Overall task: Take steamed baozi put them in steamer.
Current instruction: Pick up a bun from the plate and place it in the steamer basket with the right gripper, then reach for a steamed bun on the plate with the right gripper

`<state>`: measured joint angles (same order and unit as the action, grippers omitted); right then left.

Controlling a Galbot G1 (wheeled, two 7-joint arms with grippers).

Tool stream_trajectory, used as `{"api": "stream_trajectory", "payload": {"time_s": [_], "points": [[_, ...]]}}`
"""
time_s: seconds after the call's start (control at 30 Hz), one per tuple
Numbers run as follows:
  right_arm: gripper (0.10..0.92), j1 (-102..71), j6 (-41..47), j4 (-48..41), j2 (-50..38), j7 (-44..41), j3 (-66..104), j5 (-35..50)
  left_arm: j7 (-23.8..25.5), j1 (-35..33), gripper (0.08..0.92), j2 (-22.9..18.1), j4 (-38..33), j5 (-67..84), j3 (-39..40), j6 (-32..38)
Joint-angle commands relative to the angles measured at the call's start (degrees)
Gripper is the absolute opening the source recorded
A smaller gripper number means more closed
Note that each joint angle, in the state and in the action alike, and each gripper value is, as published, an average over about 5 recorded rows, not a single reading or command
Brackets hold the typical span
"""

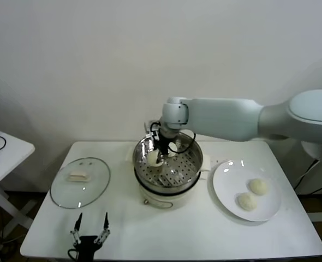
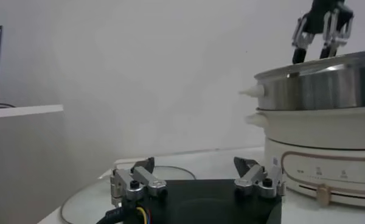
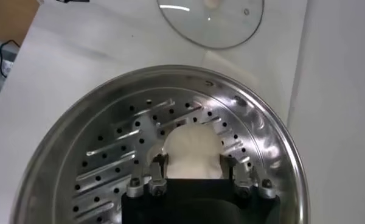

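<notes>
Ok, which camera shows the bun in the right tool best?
The right wrist view: the bun fills the space between the right tool fingers, over the steamer. Head view shows it small; left wrist view hides it behind the steamer wall.

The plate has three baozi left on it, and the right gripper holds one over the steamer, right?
Not three. The head view shows two baozi left on the plate. The right gripper does hold a baozi over the steamer.
</notes>
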<state>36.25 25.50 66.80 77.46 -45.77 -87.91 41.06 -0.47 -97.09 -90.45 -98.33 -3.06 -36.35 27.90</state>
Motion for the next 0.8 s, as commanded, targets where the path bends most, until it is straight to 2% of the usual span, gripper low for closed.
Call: {"api": "stream_trajectory", "payload": {"time_s": [0.03, 0.13, 0.23, 0.4, 0.6, 0.8], "points": [[0.596, -4.5, -0.3, -5.2, 3.4, 0.5, 1.5, -3.2, 0.0, 0.1, 0.823, 0.0, 0.1, 0.1, 0.0, 0.0], [0.619, -4.1, -0.9, -5.5, 3.3, 0.5, 1.8, -3.9, 0.0, 0.1, 0.823, 0.0, 0.0, 0.1, 0.1, 0.0], [0.685, -2.9, -1.3, -4.4, 2.3, 0.1, 1.9, -2.9, 0.0, 0.0, 0.823, 0.1, 0.0, 0.0, 0.1, 0.1], [0.803, 3.7, -2.4, 1.3, -2.4, -2.6, -0.2, 4.3, 0.0, -0.1, 0.823, 0.1, -0.1, -0.1, 0.2, 0.2], [0.822, 16.7, -8.2, 8.9, -14.5, -11.4, -10.8, 8.0, 0.0, -0.5, 0.823, 0.2, -0.4, -0.4, 0.4, 0.2], [0.823, 27.3, -14.4, 16.0, -25.5, -16.8, -24.0, 4.8, 0.1, -0.8, 0.823, 0.3, -0.8, -0.6, 0.6, 0.3]]}}
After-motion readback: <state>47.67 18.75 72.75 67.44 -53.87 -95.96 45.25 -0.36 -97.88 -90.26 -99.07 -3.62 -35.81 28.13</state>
